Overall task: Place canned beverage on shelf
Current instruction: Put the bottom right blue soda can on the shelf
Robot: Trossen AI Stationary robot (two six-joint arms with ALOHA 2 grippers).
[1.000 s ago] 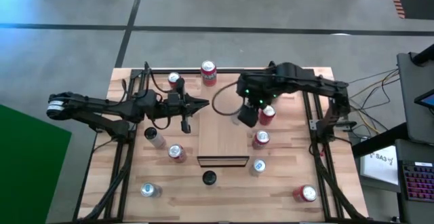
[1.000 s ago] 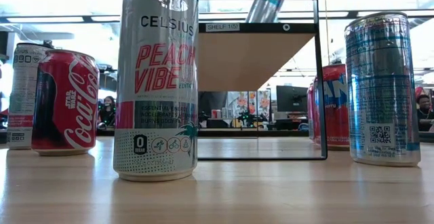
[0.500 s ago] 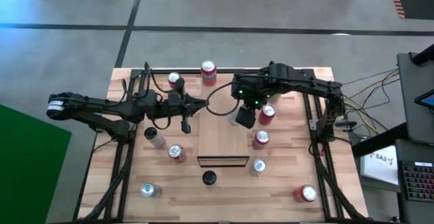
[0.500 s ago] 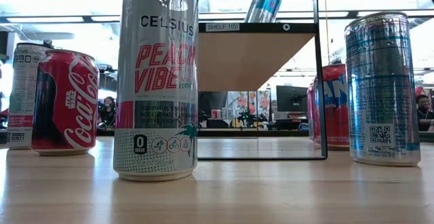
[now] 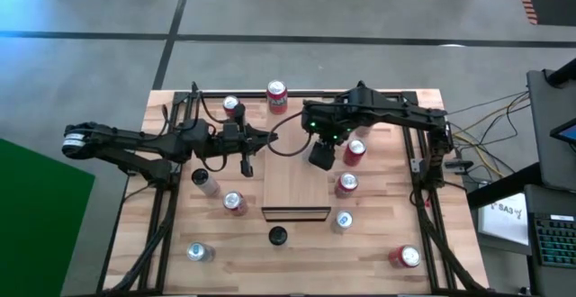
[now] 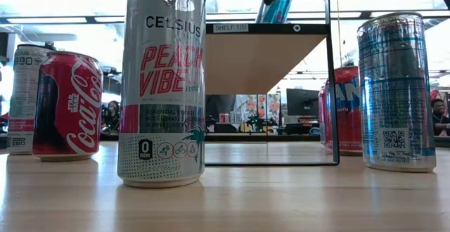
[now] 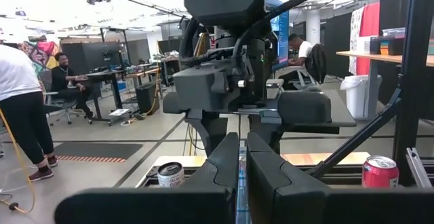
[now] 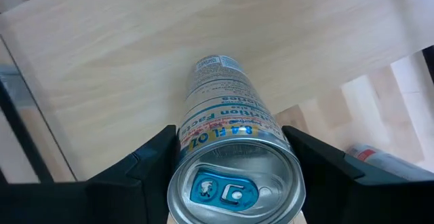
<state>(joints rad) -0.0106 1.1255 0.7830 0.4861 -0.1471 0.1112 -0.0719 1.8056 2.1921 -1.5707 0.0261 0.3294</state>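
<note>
Right claw (image 8: 230, 149): frame centre, clamping slim silver-blue can (image 8: 227, 125) upright above shelf (image 8: 122, 61), for set-down.
Left claw (image 7: 237, 157): clenched, empty, idle.

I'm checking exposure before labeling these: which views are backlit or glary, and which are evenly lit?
Low view: bright ceiling lights behind wash out the background, leaving the shelf underside shaded. Left wrist view: the shut left gripper is dark against the bright room. Right wrist view: evenly lit; the held can shows mild sheen.
</note>
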